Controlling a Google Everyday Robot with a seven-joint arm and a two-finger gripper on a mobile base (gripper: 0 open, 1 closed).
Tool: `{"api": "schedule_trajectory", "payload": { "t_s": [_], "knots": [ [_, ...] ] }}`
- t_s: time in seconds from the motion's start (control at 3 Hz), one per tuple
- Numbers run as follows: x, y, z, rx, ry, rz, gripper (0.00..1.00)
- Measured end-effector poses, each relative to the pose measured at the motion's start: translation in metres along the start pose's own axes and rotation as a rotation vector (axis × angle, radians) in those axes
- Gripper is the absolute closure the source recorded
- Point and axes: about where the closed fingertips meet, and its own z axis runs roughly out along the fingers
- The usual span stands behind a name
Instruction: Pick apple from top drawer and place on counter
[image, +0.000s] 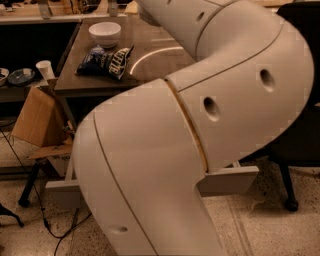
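Top drawer (227, 181) open, long axis left-right; gripper out of sight, grip untellable.

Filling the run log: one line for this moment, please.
arm blocks view; gripper unseen; top drawer open; apple unseen; counter: bowl, chip bag
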Motion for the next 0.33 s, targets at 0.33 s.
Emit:
{"api": "schedule_trajectory", "payload": {
  "t_s": [0.33],
  "knots": [
    [0.0000, 0.0000, 0.0000, 0.000, 0.000, 0.000, 0.00]
  ]
}}
